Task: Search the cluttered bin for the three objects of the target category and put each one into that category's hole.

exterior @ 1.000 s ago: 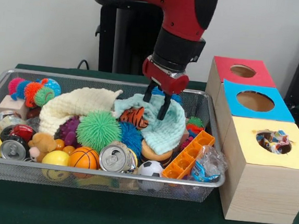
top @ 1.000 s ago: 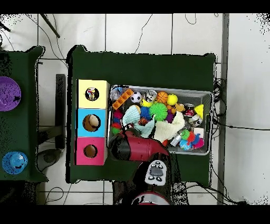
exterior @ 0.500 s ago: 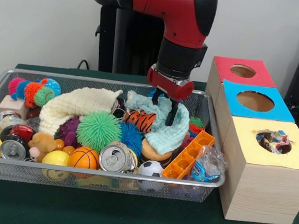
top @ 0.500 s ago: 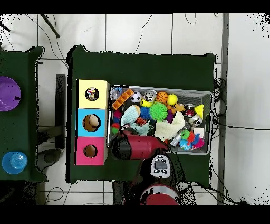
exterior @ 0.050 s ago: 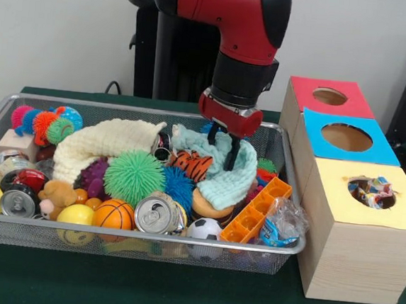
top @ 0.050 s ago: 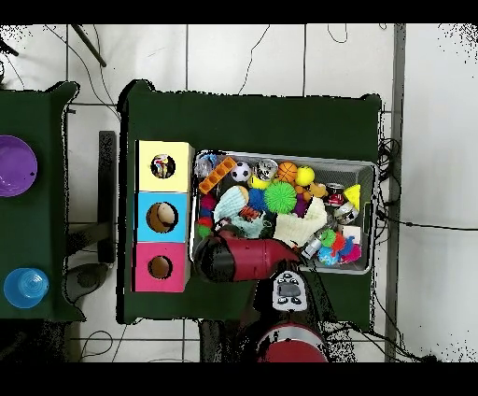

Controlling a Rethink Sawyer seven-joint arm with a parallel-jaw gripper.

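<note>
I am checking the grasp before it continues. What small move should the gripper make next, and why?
Probably lift straight up a little. The gripper stands with its fingers around a fold of the mint cloth, which drapes over the toys in the wire bin; raising it would show what lies beneath.

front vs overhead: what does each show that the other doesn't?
Front only: the gripper with fingers pressed into the light blue cloth, and the tiger toy beside it. Overhead only: the arm covers the gripper; a purple plate and a blue cup sit on a side table. Both: the wire bin, green spiky ball, three coloured boxes, with packets in the yellow box.
</note>
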